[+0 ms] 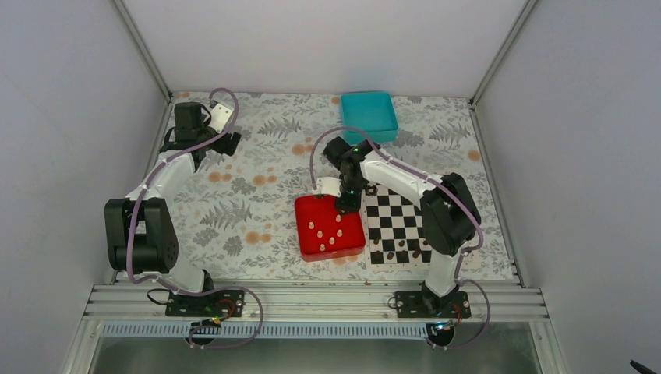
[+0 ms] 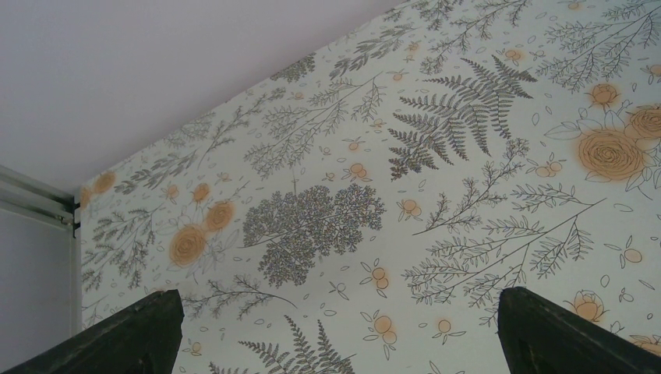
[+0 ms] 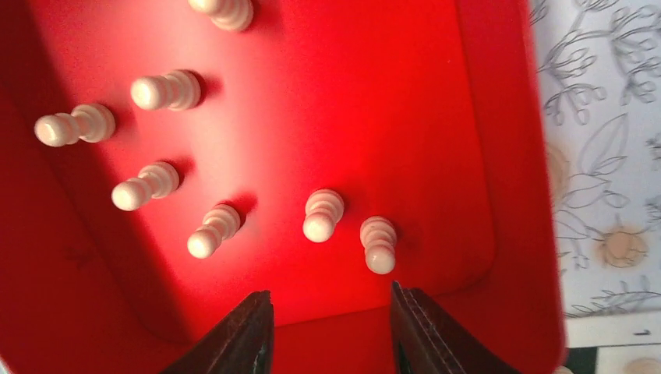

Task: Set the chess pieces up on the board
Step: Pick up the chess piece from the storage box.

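**Right gripper** (image 3: 331, 336): dark fingers (image 3: 248, 336) narrowly parted, nothing held. Red floor shows through the gap. It hangs over the far right corner of the red tray (image 3: 436, 117), pointing down into it.

**The chess pieces** (image 3: 322, 216): pale cream turned pieces lying inside the red tray. Seven show in the right wrist view. Two sit just ahead of the fingertips and the others spread toward the tray's left side. Each stands upright on its base, long axis vertical and rounded head up. All are apart from one another and none touches the gripper.

**The board** (image 1: 394, 222): black-and-white checkered, flat on the surface (image 1: 249, 202), immediately right of the red tray. Whether their edges touch cannot be told. Its sides run square with the surface's edges, and the right arm crosses its right-hand part.

**Dark brown pieces** (image 1: 401, 246): a few on the board's near rows.

**Teal tray** (image 1: 368, 115): at the far edge, well apart from the board.

**Left gripper** (image 2: 343, 347): spread wide and holding nothing, above the floral-print surface at far left, well apart from both trays.
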Tool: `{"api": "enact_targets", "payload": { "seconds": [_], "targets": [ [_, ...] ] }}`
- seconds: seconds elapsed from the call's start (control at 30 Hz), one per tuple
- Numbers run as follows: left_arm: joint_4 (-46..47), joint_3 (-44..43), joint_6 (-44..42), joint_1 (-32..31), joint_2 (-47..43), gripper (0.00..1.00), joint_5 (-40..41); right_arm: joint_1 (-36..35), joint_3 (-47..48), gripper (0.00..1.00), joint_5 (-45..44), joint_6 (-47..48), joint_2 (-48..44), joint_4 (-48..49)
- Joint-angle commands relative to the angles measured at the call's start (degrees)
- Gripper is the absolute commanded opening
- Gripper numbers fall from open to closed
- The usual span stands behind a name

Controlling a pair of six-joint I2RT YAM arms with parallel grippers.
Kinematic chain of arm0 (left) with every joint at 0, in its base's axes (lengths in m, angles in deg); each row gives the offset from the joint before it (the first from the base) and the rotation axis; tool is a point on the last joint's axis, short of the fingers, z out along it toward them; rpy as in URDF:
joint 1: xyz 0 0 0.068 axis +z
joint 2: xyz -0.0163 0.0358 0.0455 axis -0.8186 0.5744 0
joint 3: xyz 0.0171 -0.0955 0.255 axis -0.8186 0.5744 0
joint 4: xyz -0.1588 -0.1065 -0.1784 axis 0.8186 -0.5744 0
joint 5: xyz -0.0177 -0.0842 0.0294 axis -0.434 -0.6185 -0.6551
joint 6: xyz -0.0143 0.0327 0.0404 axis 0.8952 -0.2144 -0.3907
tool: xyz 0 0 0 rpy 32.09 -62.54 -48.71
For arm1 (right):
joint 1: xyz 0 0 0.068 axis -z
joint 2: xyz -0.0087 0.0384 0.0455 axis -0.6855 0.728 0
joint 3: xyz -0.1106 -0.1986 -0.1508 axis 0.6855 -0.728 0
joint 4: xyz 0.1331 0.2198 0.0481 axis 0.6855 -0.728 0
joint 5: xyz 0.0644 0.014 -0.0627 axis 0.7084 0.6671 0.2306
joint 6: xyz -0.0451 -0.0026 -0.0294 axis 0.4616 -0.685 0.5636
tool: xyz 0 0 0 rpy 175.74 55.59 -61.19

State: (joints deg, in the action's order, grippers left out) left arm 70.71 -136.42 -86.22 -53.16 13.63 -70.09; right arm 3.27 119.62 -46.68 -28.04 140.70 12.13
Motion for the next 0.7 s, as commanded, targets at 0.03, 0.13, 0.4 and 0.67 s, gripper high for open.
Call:
{"api": "enact_targets", "payload": {
  "seconds": [0.03,0.13,0.4,0.67],
  "targets": [
    [0.1,-0.4,0.1,0.3,-0.7,1.0,-1.1,0.1,-2.8,0.4,-1.7,-1.5,1.6,3.1],
    [0.1,-0.4,0.1,0.3,-0.7,1.0,-1.1,0.1,-3.9,0.4,-2.3,-1.6,2.4,4.9],
    [0.0,-0.5,0.1,0.3,-0.6,1.0,-1.3,0.1,-4.5,0.39,-5.1,-2.2,4.0,7.6],
    [0.1,-0.3,0.1,0.3,-0.5,1.0,-1.3,0.1,-4.4,0.37,-5.3,-1.7,5.5,8.1]
  ]
}}
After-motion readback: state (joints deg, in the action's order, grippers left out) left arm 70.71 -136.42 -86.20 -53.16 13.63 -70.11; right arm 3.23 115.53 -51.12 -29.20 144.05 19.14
